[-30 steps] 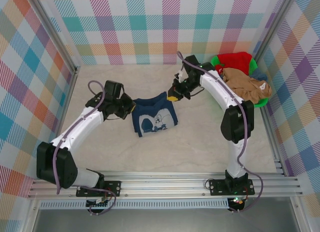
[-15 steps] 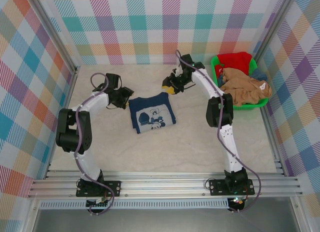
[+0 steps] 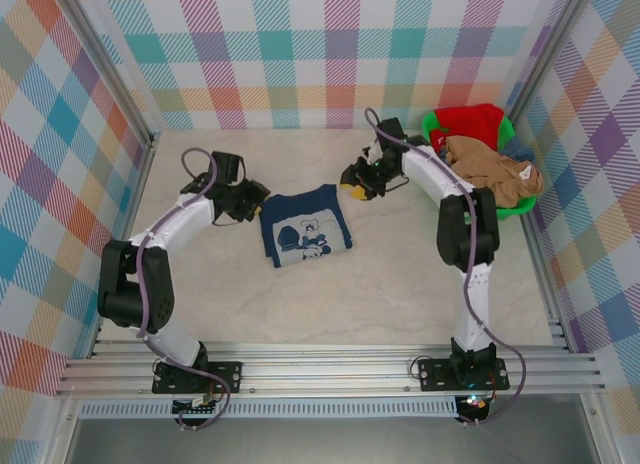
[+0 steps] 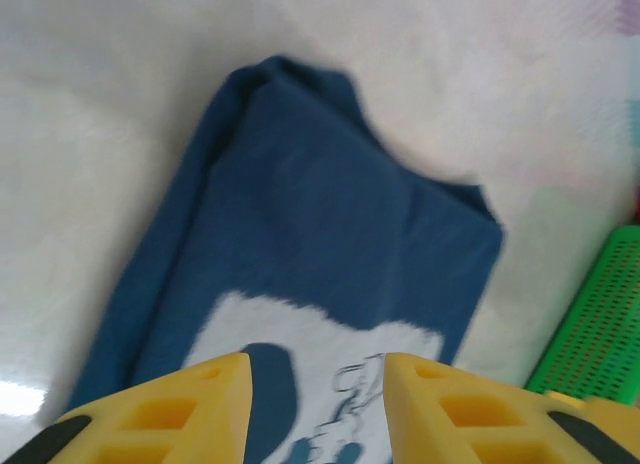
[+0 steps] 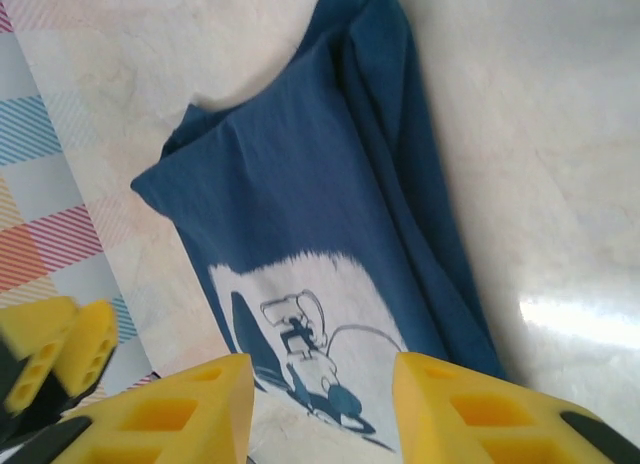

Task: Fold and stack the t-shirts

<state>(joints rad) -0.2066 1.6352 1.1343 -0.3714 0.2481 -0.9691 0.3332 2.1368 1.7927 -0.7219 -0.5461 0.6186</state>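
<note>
The folded navy t-shirt (image 3: 305, 227) lies flat mid-frame, ready for stacking, I think. The left pincer (image 3: 254, 196) and right pincer (image 3: 351, 180) hang partly open, empty.

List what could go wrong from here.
1. The left claw and right claw hang open close beside the folded navy shirt; a low sweep may snag an edge and undo the fold.
2. The tan shirt spills over the rim of the green basket; grabbing it could drag the red shirt out.
</note>
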